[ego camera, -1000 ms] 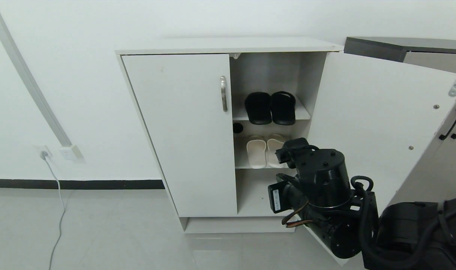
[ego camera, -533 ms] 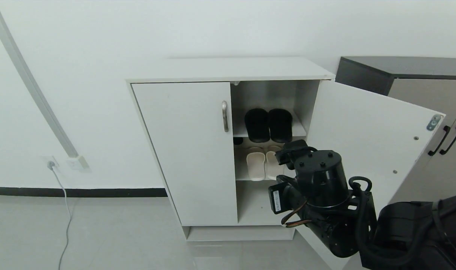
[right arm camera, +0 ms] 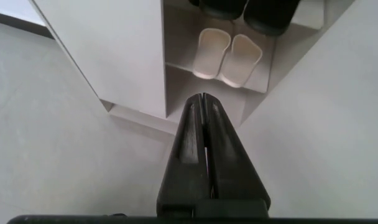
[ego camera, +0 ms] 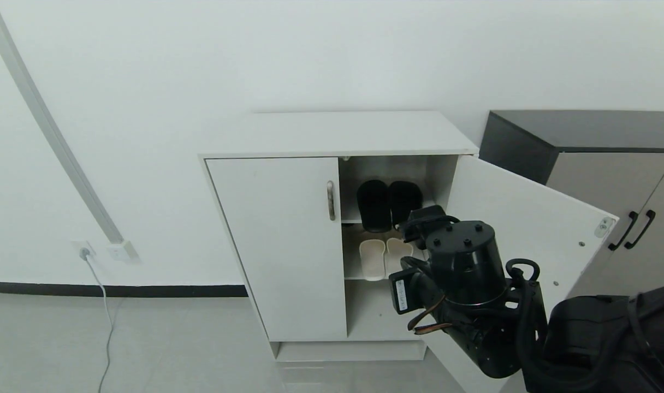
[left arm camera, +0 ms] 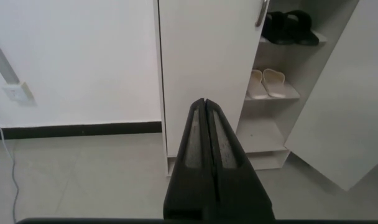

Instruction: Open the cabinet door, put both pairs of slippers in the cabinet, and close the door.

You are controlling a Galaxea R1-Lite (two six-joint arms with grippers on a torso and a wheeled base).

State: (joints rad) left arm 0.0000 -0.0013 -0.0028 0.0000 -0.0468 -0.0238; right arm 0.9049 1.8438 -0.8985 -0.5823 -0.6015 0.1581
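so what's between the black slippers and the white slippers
Just the upper shelf board: black slippers rest on it, white slippers lie beneath, seen in the head view.

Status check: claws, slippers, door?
Left claw and right claw shut, empty. Black slippers on upper shelf, white slippers on shelf below. Right door open, not yet closed. Right arm in front of the opening.

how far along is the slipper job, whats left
Done: the right door stands open, with the black slippers on the upper shelf and the white slippers on the shelf below. In hand: nothing; the left end effector and right end effector are both shut and empty. Left: closing that door.
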